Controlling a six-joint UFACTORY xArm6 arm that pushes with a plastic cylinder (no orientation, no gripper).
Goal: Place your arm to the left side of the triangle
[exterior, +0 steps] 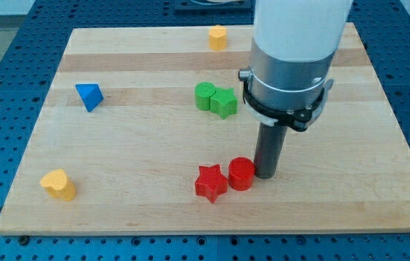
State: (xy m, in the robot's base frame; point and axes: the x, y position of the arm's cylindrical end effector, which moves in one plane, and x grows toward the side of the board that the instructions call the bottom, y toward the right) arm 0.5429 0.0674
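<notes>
A blue triangle block lies at the view's left on the wooden board. My tip rests on the board at the lower middle, far to the right of the triangle. It stands right beside a red cylinder, on that cylinder's right, touching or almost touching it. A red star lies just left of the red cylinder.
A green cylinder and a green star sit together at the centre, above and left of my tip. A yellow block lies at the top middle. A yellow heart-like block lies at the lower left.
</notes>
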